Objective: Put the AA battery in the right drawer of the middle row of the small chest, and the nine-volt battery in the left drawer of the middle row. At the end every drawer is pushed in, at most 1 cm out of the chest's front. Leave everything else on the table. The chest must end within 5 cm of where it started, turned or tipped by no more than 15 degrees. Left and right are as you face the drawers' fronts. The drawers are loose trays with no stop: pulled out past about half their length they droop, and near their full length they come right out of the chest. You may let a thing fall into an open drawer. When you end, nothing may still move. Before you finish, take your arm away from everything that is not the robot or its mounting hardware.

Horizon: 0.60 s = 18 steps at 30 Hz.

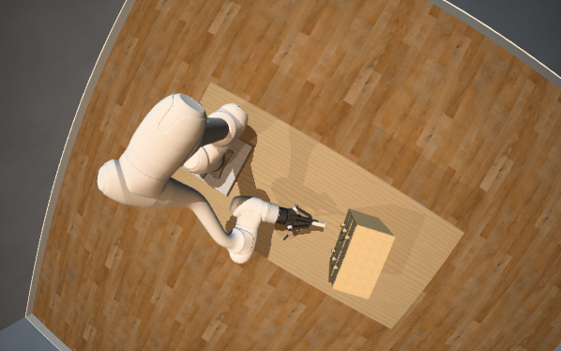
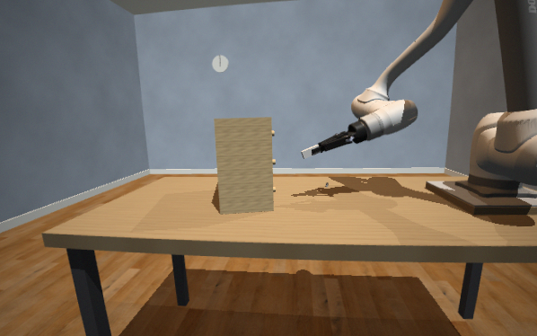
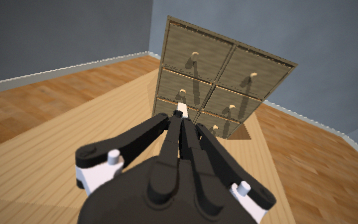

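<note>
The small chest (image 1: 368, 258) (image 2: 244, 166) stands upright, with three rows of two drawers. In the wrist view the middle row's left drawer (image 3: 170, 86) and right drawer (image 3: 218, 100) look pushed in, their knobs sticking out. My gripper (image 1: 318, 224) (image 2: 309, 152) (image 3: 180, 109) is shut, with nothing seen between its pale fingertips. It is above the table, a short way in front of the chest, tilted downward. A small dark thing (image 1: 286, 236) (image 2: 327, 184), perhaps a battery, lies on the table below and beside the gripper; its kind cannot be told. I see no other battery.
The wooden table (image 1: 419, 282) (image 2: 172, 229) carries the chest and the arm's base plate (image 1: 227, 185) (image 2: 460, 198). The chest stands near one end, the base at the other. The top row's knobs stick out above the gripper's height.
</note>
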Motion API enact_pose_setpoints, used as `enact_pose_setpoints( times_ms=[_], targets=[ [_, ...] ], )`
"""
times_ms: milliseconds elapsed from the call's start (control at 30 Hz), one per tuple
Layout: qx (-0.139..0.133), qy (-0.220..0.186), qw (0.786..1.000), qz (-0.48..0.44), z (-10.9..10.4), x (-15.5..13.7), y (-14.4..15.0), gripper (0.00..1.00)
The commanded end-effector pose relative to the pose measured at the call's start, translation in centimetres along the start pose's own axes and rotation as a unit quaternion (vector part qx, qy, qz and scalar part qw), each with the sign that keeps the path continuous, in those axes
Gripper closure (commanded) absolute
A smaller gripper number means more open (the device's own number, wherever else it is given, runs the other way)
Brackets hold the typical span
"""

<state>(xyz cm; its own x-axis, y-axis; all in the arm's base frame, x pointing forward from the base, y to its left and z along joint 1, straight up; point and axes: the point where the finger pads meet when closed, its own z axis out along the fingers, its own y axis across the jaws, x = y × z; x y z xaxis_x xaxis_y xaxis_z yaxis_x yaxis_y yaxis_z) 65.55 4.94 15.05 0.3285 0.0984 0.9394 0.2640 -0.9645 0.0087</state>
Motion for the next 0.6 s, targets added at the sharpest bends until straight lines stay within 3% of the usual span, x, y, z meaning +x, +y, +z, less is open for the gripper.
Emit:
enact_pose_setpoints(
  times_ms=[0,300,567],
  targets=[
    [0.0,-0.004,1.0,0.001,-0.3,0.0,0.0,1.0],
    [0.0,-0.021,1.0,0.001,-0.7,0.1,0.0,1.0],
    [0.001,-0.065,0.998,0.001,-1.6,0.5,-0.1,1.0]
  ],
)
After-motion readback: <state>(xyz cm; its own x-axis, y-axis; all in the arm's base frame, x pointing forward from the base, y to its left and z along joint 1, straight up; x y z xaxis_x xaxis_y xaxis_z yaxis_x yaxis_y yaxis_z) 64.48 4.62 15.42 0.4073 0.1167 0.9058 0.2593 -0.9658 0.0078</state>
